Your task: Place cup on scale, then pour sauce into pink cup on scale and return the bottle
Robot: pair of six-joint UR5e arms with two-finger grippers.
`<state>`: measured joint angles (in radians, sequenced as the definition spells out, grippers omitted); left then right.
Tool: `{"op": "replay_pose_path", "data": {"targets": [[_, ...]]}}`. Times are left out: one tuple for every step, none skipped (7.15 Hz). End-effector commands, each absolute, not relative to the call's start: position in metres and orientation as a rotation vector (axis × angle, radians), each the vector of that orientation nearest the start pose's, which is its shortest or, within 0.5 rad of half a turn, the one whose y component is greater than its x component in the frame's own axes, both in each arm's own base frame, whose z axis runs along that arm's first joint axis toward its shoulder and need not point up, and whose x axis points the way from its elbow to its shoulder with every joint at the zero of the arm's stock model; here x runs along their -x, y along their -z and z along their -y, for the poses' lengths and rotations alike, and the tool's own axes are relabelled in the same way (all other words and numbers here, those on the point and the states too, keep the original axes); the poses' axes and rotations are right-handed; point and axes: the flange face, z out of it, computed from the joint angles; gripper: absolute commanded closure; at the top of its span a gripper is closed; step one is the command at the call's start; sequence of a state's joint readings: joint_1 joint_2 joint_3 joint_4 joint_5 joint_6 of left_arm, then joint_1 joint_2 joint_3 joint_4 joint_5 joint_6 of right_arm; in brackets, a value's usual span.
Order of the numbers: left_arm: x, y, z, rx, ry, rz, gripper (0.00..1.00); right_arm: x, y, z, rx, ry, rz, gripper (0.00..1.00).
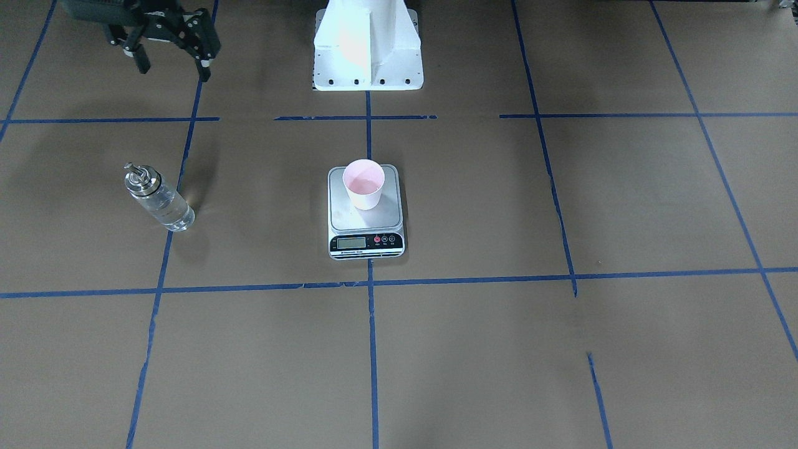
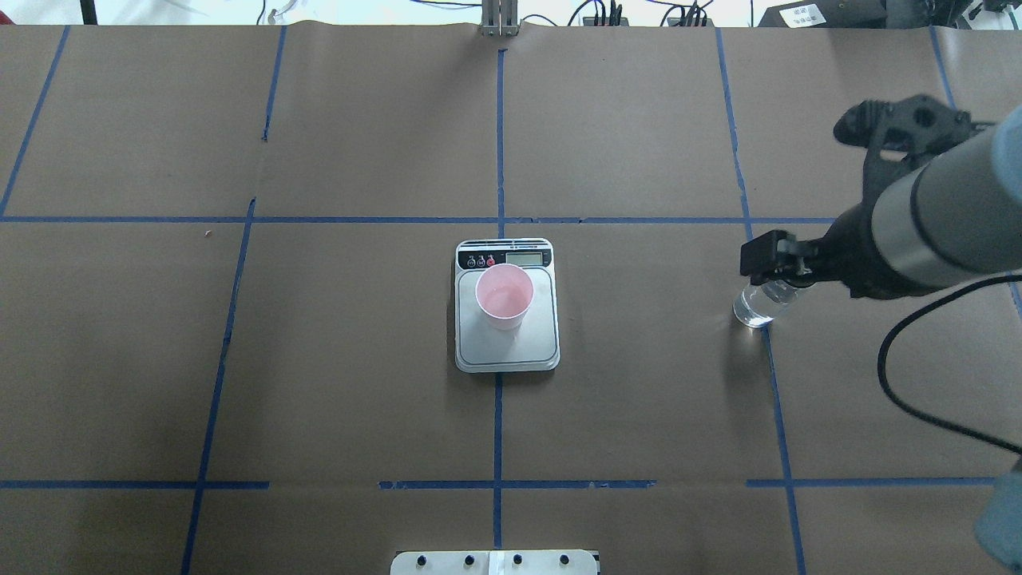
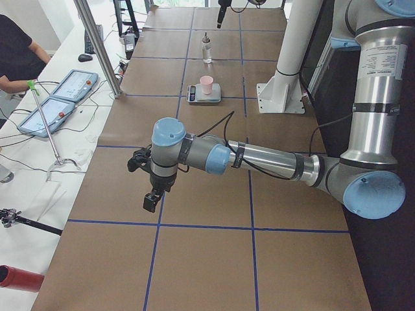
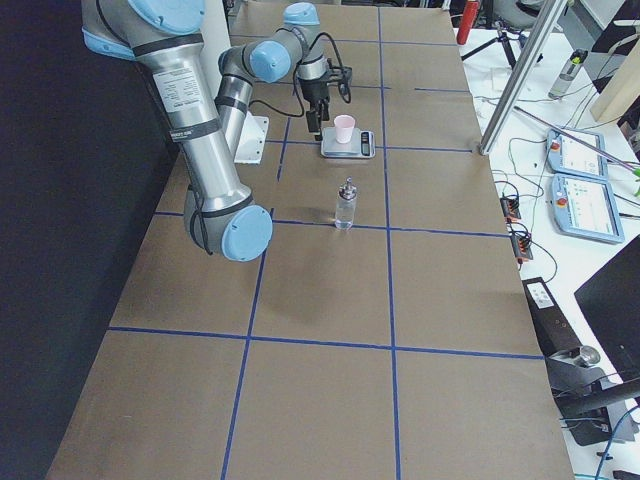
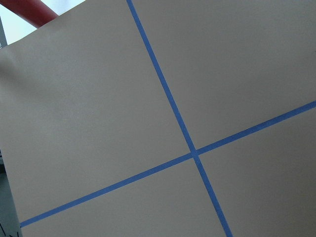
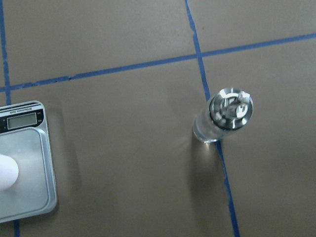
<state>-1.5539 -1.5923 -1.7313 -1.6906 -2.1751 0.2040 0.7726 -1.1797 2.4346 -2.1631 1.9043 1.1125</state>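
The pink cup (image 1: pixel 363 184) stands upright on the scale (image 1: pixel 340 215) at the table's middle; both also show in the overhead view, the cup (image 2: pixel 505 295) and the scale (image 2: pixel 543 335). The glass bottle (image 1: pixel 159 201) with its metal spout stands upright on the table, on my right side, with clear sauce (image 2: pixel 754 310) inside. My right gripper (image 1: pixel 174 72) is open and empty, raised well above the bottle. The right wrist view looks straight down on the bottle (image 6: pixel 228 111). My left gripper (image 3: pixel 152 197) hangs over bare table far from the scale; I cannot tell whether it is open.
The white robot base (image 1: pixel 368 50) stands behind the scale. Blue tape lines (image 1: pixel 372 349) cross the brown paper table cover. Tablets (image 3: pixel 68 97), cables and a seated person (image 3: pixel 16 52) are on the side bench beyond the table's far edge.
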Motion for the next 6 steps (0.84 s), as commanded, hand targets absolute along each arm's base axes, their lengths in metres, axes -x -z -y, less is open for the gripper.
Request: {"op": "replay_pose_path", "data": {"targets": [[0.068,-0.56,0.515,-0.358,-0.307,-0.572,0.0,0.158,-0.227,0.445,-0.121,-0.077,0.694,0.0],[0.068,-0.558,0.514,-0.361,-0.308,-0.572,0.0,0.128,-0.252,0.478,-0.129,-0.005,0.66,0.0],[0.068,-0.556,0.512,-0.365,-0.308,-0.572,0.0,0.094,-0.281,0.504,-0.119,0.065,0.654,0.0],[0.068,-0.557,0.511,-0.361,-0.308,-0.575,0.0,0.065,-0.307,0.525,-0.1,0.111,0.669,0.0],[0.068,-0.561,0.508,-0.353,-0.309,-0.577,0.0,0.037,-0.342,0.54,-0.094,0.151,0.683,0.0],[0.068,-0.565,0.505,-0.347,-0.311,-0.579,0.0,0.012,-0.404,0.552,-0.114,0.195,0.712,0.0]]}}
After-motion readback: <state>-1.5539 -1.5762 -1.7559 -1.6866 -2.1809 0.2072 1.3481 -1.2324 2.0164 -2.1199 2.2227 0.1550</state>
